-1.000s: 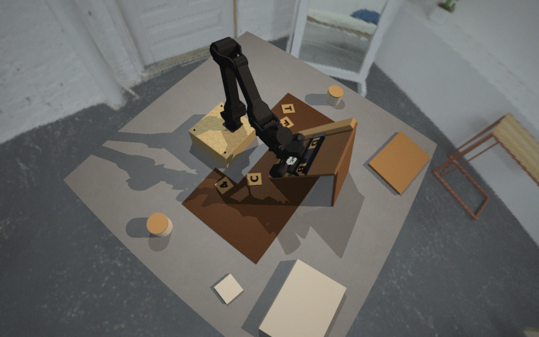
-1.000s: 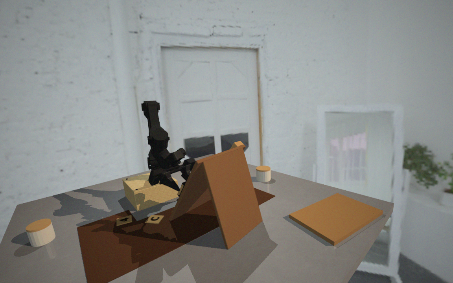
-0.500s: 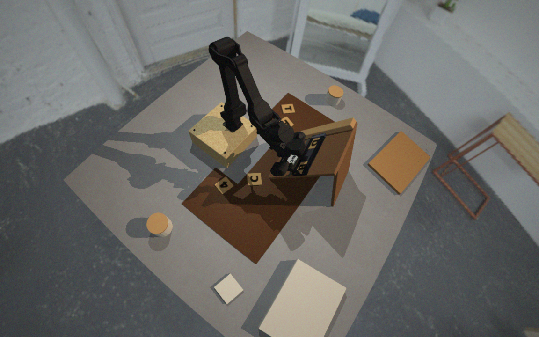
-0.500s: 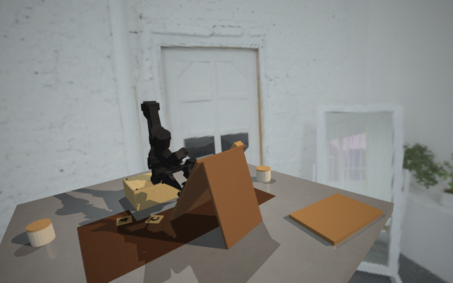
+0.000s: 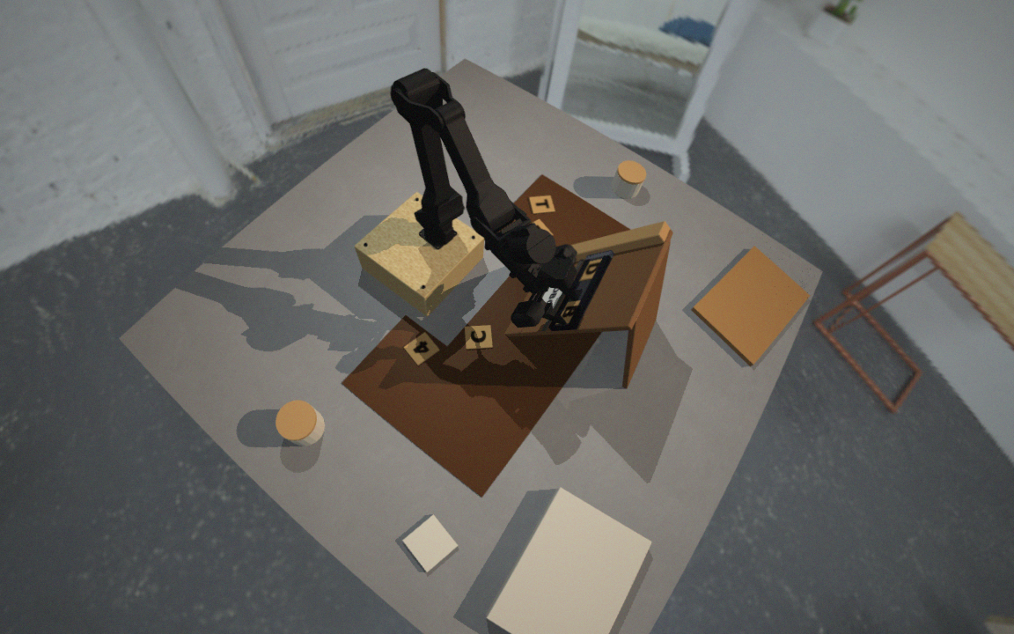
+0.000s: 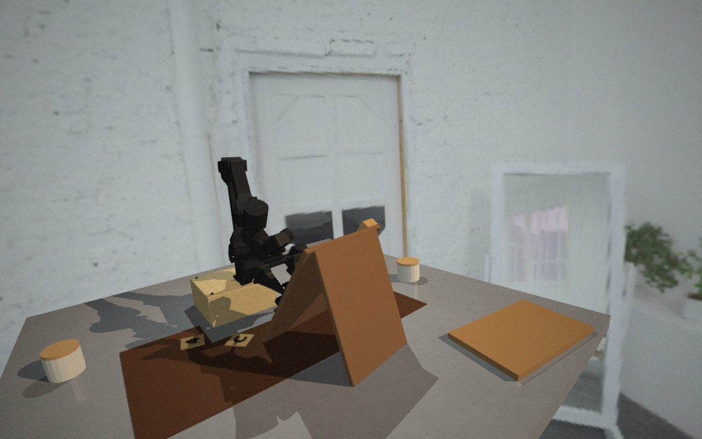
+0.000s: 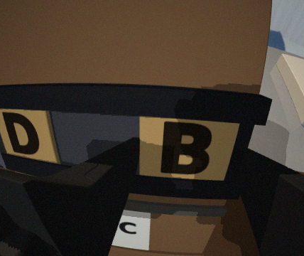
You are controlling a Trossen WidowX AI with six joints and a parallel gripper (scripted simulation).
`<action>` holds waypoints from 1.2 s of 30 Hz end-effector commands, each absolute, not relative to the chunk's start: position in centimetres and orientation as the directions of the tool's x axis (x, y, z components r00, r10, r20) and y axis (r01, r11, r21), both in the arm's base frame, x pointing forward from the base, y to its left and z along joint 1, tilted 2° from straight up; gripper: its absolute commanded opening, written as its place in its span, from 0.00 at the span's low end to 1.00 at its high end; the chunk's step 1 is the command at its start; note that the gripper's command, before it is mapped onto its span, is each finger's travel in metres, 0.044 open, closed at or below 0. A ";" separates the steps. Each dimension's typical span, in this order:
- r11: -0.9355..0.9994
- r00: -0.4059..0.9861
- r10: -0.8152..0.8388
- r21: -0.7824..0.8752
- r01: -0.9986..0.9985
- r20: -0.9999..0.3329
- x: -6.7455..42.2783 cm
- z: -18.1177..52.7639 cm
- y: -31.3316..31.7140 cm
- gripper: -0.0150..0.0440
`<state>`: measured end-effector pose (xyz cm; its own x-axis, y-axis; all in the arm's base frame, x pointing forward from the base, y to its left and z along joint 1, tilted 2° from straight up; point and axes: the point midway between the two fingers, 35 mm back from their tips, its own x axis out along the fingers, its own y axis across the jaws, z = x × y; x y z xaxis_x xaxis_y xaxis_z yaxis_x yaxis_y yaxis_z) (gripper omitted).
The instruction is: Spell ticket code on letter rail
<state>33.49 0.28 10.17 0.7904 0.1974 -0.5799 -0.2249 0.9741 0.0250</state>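
Note:
The leaning board [image 5: 628,287] [image 6: 361,305] [image 7: 123,43] carries the black letter rail [image 5: 582,292] [image 7: 88,97]. Tile D [image 5: 591,269] [image 7: 45,139] sits at the rail's left end in the wrist view. Tile B [image 5: 571,309] [image 7: 150,149] is between the lips at the right end, upright in that view, with a gap between it and D. My gripper [image 7: 186,148] is shut on tile B. The white ticket [image 7: 141,240] below the rail shows a C; the rest is hidden by a finger. Tiles C [image 5: 478,336] [image 6: 239,340], 4 [image 5: 421,347] [image 6: 192,342] and T [image 5: 542,203] lie flat.
The tiles lie on a brown mat [image 5: 479,441] [image 6: 163,392]; another tile [image 5: 540,226] is partly hidden by the arm. Around it are two lidded jars [image 5: 299,423] [image 5: 630,180], an orange slab [image 5: 753,305] [image 6: 521,338], a cream box [image 5: 574,559] and a small cream block [image 5: 430,543].

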 end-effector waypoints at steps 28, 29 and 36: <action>0.974 0.790 0.198 0.029 -0.223 -0.580 33.1 10.2 2.0 0.25; 0.974 0.790 0.198 0.029 -0.223 -0.580 33.1 10.2 2.0 0.25; 0.974 0.790 0.198 0.030 -0.223 -0.580 33.0 10.2 2.4 0.25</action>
